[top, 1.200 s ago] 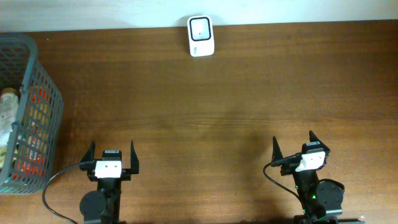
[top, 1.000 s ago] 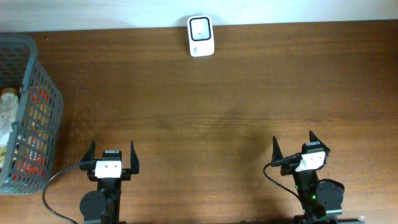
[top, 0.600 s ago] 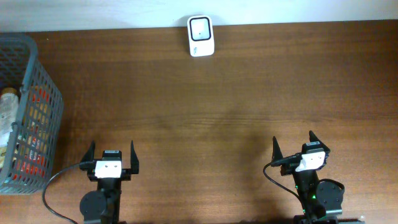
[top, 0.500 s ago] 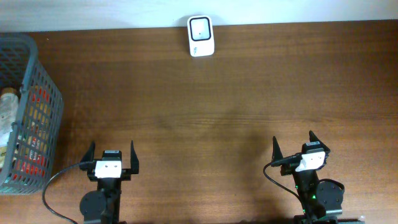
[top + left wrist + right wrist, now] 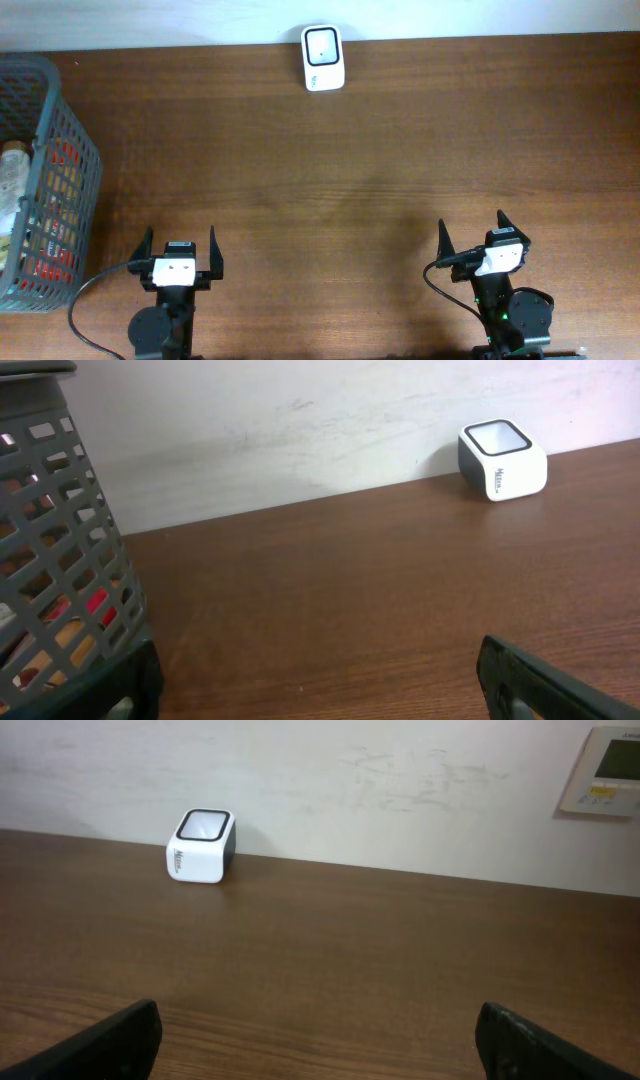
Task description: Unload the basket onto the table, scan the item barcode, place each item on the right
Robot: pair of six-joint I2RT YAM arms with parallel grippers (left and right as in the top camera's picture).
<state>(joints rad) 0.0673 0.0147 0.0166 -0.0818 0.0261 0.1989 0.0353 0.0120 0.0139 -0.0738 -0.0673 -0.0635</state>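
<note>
You have both arms tucked low at the tabletop's (image 5: pixel 350 180) near edge, left pincer (image 5: pixel 180 240) and right pincer (image 5: pixel 471 222) spread wide and empty, scanner (image 5: pixel 323 58) at the far edge, items (image 5: pixel 14 165) inside the grey basket (image 5: pixel 72 110) far left.

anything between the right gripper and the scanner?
Nothing. Only bare table lies between the right gripper and the scanner, as the overhead and right wrist views both show.
</note>
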